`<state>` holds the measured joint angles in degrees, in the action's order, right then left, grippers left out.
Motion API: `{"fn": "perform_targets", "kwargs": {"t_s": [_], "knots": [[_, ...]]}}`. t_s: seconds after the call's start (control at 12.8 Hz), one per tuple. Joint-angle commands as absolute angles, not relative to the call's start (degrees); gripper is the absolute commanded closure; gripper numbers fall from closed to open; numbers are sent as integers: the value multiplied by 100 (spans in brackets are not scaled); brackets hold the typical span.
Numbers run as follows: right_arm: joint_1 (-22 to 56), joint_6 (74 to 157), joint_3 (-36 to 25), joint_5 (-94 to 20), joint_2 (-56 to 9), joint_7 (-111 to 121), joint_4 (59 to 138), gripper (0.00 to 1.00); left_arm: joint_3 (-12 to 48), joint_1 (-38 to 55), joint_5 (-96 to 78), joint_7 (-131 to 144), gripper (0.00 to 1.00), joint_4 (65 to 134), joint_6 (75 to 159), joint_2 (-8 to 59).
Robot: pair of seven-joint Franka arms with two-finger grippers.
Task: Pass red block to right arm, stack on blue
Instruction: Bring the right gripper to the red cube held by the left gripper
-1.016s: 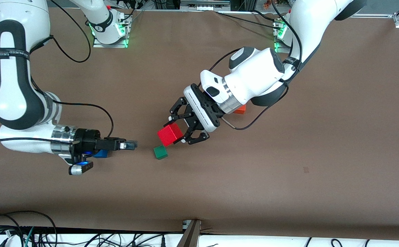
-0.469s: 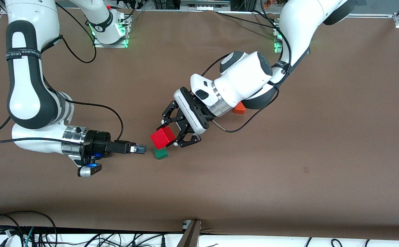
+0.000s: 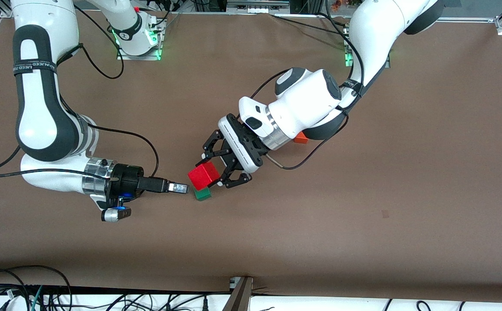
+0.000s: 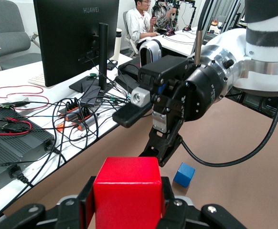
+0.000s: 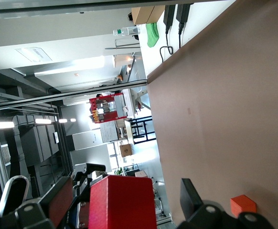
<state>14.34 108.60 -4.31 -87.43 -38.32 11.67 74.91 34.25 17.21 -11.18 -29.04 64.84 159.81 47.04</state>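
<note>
Red block (image 3: 203, 175) is hanging clamped in the left gripper (image 3: 218, 169) over the green cube (image 3: 203, 194), near the middle of the table (image 3: 406, 172). Right gripper (image 3: 177, 188) is reaching toward it, just beside, fingers spread and not yet touching. Handover is only beginning; the transfer and the stacking on the blue cube (image 4: 184, 174) are both waiting.

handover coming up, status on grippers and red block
Left gripper shut on red block, over green cube. Right gripper open, level beside it, not gripping. Blue cube on table under right wrist.
</note>
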Motion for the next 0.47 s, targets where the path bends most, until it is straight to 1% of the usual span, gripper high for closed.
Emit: {"fn": "perform_targets", "kwargs": {"t_s": [0.0, 0.39], "knots": [[1476, 10846, -439, -9279, -3981, 1380, 7418, 0, 3375, 1872, -1336, -3129, 100, 6196, 15979, 4825], [1529, 10863, -431, -9535, -3999, 1397, 7479, 0, 3366, 1837, -1327, -3243, 100, 6170, 15944, 4834]]}}
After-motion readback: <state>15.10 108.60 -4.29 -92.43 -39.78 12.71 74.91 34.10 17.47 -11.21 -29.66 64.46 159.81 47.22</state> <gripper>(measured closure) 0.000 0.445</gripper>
